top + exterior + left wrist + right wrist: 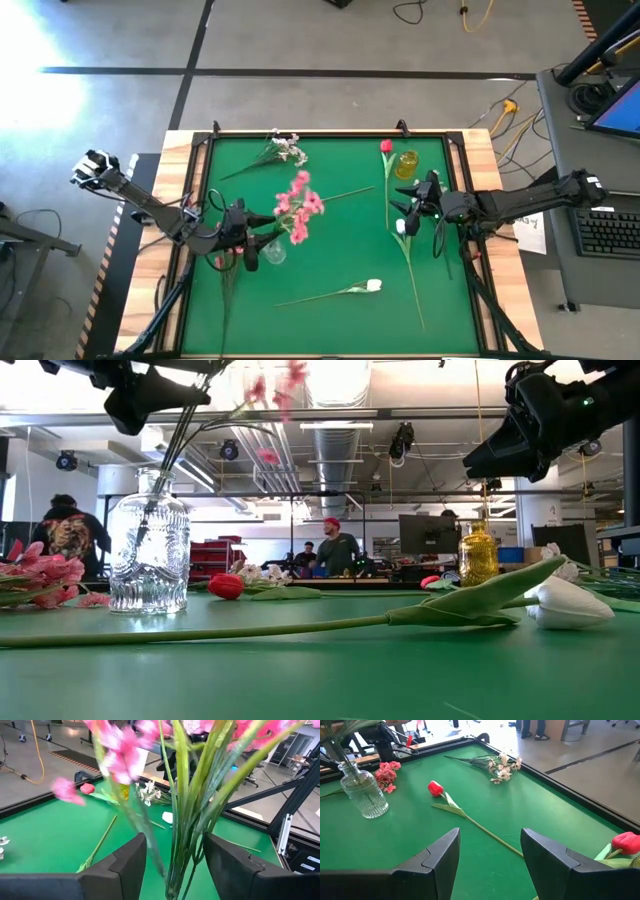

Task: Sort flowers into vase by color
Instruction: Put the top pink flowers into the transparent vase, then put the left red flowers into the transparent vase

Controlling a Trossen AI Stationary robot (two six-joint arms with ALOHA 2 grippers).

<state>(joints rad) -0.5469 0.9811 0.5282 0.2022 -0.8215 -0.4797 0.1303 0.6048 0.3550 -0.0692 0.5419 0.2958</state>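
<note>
Two vases are sitting on the green table: one clear glass vase (274, 252) and one yellow vase (406, 164). Two red tulips (386, 147) (435, 788), two white tulips (373, 286) and two white-blossom sprays (289, 148) are lying there.

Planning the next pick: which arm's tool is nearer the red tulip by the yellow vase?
Right. The right tool hovers just beside the red tulip's stem; the left tool is across the table at the clear vase.

Pink spray (297, 205) (in vase (274, 252)), tulips (373, 286) flat
</note>
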